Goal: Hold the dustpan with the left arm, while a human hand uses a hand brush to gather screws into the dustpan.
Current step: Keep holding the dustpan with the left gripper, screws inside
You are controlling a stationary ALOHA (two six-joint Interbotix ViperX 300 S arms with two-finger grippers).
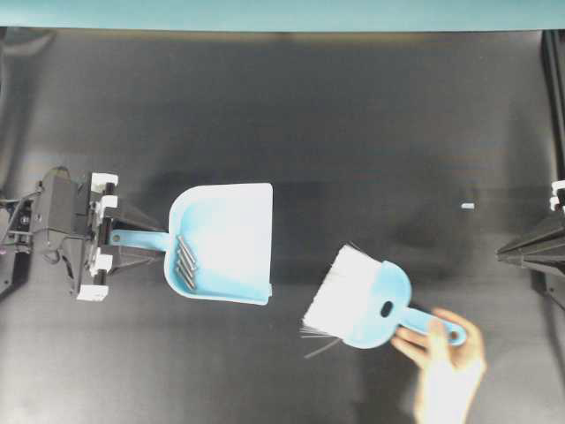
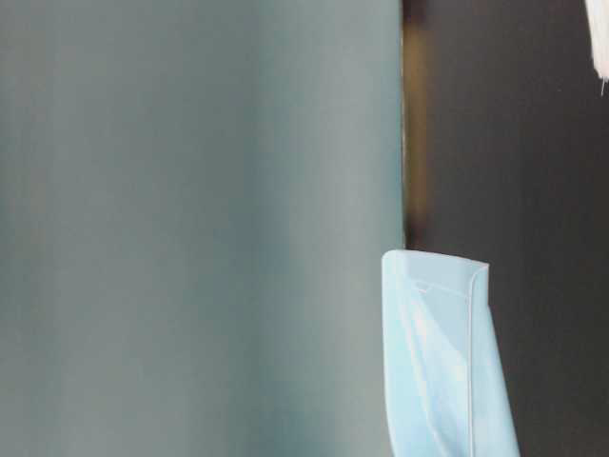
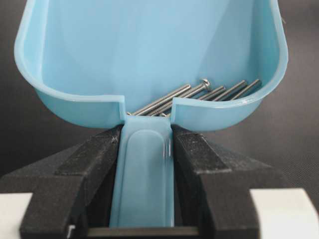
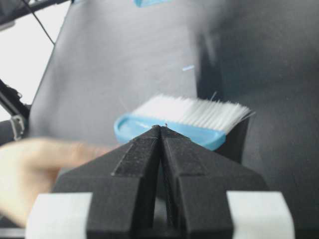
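Observation:
The light blue dustpan (image 1: 229, 238) is held left of centre above the black table, mouth facing right. Several grey screws (image 1: 185, 262) lie at its back wall, also seen in the left wrist view (image 3: 199, 94). My left gripper (image 1: 146, 239) is shut on the dustpan's handle (image 3: 144, 174), with both pads pressed against its sides. A human hand (image 1: 446, 353) holds the hand brush (image 1: 366, 296) by its thin handle, to the right of the pan mouth and apart from it. My right gripper (image 1: 501, 252) is shut and empty at the right edge, pointing at the brush (image 4: 189, 119).
A tiny pale blue fleck (image 1: 468, 206) lies on the table at the right. A teal backdrop (image 1: 265, 13) runs along the far edge. The table-level view shows the backdrop, the table, the brush's bristle tips and a part of the dustpan (image 2: 438, 362).

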